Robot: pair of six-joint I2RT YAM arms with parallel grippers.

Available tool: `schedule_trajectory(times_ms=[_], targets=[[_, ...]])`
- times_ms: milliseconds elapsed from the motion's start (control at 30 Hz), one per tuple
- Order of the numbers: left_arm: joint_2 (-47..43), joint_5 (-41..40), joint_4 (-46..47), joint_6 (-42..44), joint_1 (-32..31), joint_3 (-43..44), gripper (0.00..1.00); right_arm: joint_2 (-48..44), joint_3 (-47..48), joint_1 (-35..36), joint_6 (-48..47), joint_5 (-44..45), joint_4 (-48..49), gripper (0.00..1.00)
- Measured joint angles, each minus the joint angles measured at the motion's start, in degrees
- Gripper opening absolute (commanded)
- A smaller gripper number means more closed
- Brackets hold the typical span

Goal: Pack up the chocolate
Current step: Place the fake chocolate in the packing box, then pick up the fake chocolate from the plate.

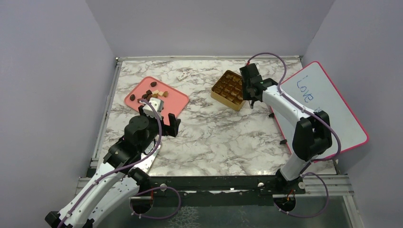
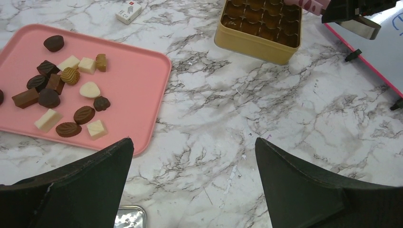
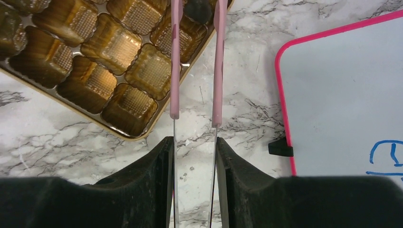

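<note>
The right gripper [image 3: 194,142] clamps the pink tweezers [image 3: 175,71] by their steel shanks, so slim tips reach into the gold box [image 3: 111,45] where its broad fingers would not fit. Only the right wrist view shows a dark piece [image 3: 198,9] between those tips, in a compartment at the box's right edge beside the whiteboard [image 3: 342,95]; whether they pinch it or stand clear I cannot tell. The left gripper [image 2: 193,142] hovers released, jaws wide and empty, on the near side of the pink tray [image 2: 138,85], likely waiting its turn. Its own view best sorts the rest of the chocolate [image 2: 70,75]: brown, tan and cream pieces loose on the tray's left part, well apart from the box.
</note>
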Motion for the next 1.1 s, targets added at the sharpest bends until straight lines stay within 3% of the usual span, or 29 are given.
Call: schedule_trajectory(times_ms=[533,767,1100], targets=[[-0.3,-2.5,0.0,0.2,0.0,-0.1,0.99,-11.7,-2.9,-0.1,-3.5,-10.4,-0.3,0.39],[-2.1,-4.4,0.0,0.3,0.0,-0.1,0.99,-19.5,-7.7,0.3,-4.6,-20.5,2.8,0.39],[-3.9,-4.8,0.0,0.3,0.0,-0.1,0.99,-20.2,-8.3,7.5,-4.2,-26.7,8.3,0.39]])
